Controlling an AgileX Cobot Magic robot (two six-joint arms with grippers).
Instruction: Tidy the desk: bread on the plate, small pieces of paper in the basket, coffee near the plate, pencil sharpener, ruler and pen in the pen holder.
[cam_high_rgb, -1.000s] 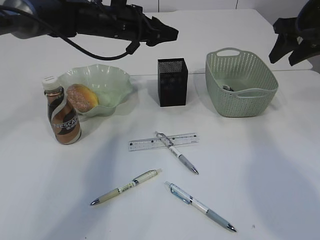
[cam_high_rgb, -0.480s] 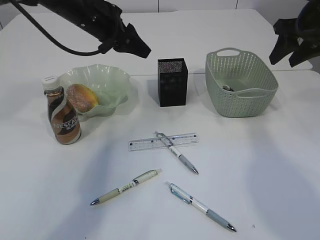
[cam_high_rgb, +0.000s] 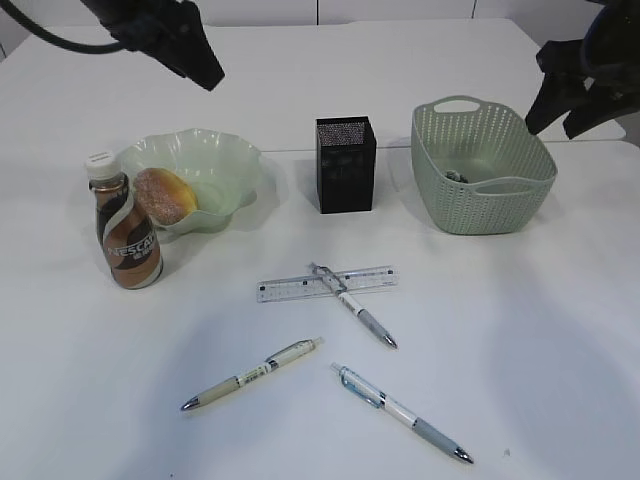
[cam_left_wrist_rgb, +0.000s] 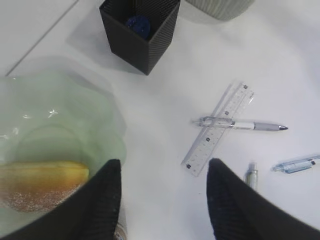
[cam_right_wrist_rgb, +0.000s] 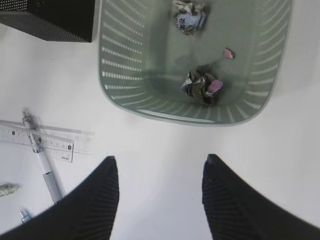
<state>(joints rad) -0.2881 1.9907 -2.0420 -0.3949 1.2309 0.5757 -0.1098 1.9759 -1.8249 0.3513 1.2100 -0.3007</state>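
Exterior view: bread on plate, coffee beside at 8 o'clock. Ruler, pens on desk; stationery step next. Left gripper, right gripper wide, empty, raised; descend to ruler, 6 o'clock of pen holder.

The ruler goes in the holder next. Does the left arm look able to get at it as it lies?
Probably not cleanly: the left tool is open and nothing blocks its descent, but a grey pen lies across the ruler.
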